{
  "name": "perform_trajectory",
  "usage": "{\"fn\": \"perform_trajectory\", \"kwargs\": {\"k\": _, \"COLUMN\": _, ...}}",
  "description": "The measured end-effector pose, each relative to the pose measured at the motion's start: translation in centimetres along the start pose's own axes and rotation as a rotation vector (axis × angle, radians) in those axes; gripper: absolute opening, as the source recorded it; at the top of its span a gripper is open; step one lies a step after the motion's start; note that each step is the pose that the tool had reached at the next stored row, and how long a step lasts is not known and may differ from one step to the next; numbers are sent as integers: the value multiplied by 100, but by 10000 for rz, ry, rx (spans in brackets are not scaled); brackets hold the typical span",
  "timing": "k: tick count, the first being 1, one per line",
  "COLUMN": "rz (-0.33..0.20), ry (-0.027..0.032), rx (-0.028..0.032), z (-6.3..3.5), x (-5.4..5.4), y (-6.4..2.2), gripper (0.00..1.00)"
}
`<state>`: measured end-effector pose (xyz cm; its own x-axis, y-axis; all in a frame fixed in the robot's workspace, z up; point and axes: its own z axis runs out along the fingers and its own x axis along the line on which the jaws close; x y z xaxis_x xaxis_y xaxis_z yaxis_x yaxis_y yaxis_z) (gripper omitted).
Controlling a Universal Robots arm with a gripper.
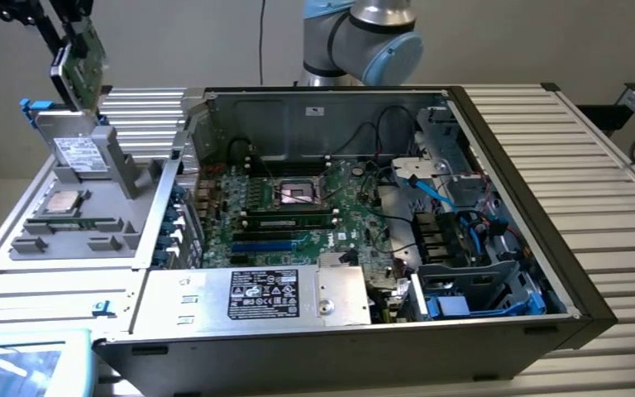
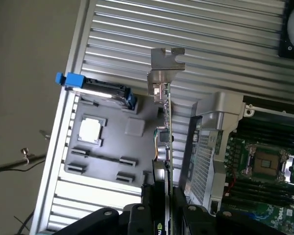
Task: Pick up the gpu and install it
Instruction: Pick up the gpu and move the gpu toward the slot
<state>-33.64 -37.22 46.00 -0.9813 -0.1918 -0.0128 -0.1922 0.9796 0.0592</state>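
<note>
My gripper (image 1: 62, 26) hangs high at the exterior view's left, shut on the gpu (image 1: 79, 64). The card is lifted clear, above the grey parts fixture (image 1: 31, 248). In the wrist view the gpu (image 2: 162, 137) appears edge-on between my black fingers (image 2: 154, 205), with its silver metal bracket (image 2: 164, 68) at the far end. The open computer case (image 1: 582, 273) lies on its side, and its green motherboard (image 1: 295, 207) faces up to the exterior view's right of the card.
On the grey fixture rest a silver drive with blue clips (image 2: 100, 90) and a square chip (image 2: 90, 131). A silver power supply with a black label (image 1: 262, 298) fills the case's near corner. Blue cables (image 1: 450, 207) run along the case's right side. The robot's base (image 1: 362, 41) stands behind.
</note>
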Motion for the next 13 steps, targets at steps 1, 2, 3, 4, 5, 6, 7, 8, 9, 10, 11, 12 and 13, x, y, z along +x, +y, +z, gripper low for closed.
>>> {"fn": "perform_trajectory", "kwargs": {"k": 1, "rz": -153, "ry": 10, "rx": -2, "z": -1, "x": 0, "y": 0, "gripper": 27}}
{"fn": "perform_trajectory", "kwargs": {"k": 2, "rz": -301, "ry": 19, "rx": -4, "z": -2, "x": 0, "y": 0, "gripper": 27}}
{"fn": "perform_trajectory", "kwargs": {"k": 3, "rz": -442, "ry": 27, "rx": -5, "z": -3, "x": 0, "y": 0, "gripper": 27}}
{"fn": "perform_trajectory", "kwargs": {"k": 4, "rz": -579, "ry": 35, "rx": -7, "z": -4, "x": 0, "y": 0, "gripper": 27}}
{"fn": "perform_trajectory", "kwargs": {"k": 5, "rz": -712, "ry": 43, "rx": -9, "z": -5, "x": 0, "y": 0, "gripper": 27}}
{"fn": "perform_trajectory", "kwargs": {"k": 6, "rz": -849, "ry": 49, "rx": -11, "z": -6, "x": 0, "y": 0, "gripper": 27}}
{"fn": "perform_trajectory", "kwargs": {"k": 7, "rz": -969, "ry": 56, "rx": -13, "z": -7, "x": 0, "y": 1, "gripper": 27}}
{"fn": "perform_trajectory", "kwargs": {"k": 8, "rz": -1083, "ry": 63, "rx": -15, "z": -9, "x": 0, "y": 1, "gripper": 27}}
{"fn": "perform_trajectory", "kwargs": {"k": 9, "rz": -1195, "ry": 70, "rx": -16, "z": -11, "x": 0, "y": 1, "gripper": 27}}
{"fn": "perform_trajectory", "kwargs": {"k": 10, "rz": -1305, "ry": 77, "rx": -17, "z": -14, "x": 0, "y": 1, "gripper": 27}}
{"fn": "perform_trajectory", "kwargs": {"k": 11, "rz": -1417, "ry": 84, "rx": -18, "z": -16, "x": 0, "y": 1, "gripper": 27}}
{"fn": "perform_trajectory", "kwargs": {"k": 12, "rz": -1538, "ry": 90, "rx": -20, "z": -17, "x": 0, "y": 1, "gripper": 27}}
{"fn": "perform_trajectory", "kwargs": {"k": 13, "rz": -1649, "ry": 97, "rx": -22, "z": -19, "x": 0, "y": 1, "gripper": 27}}
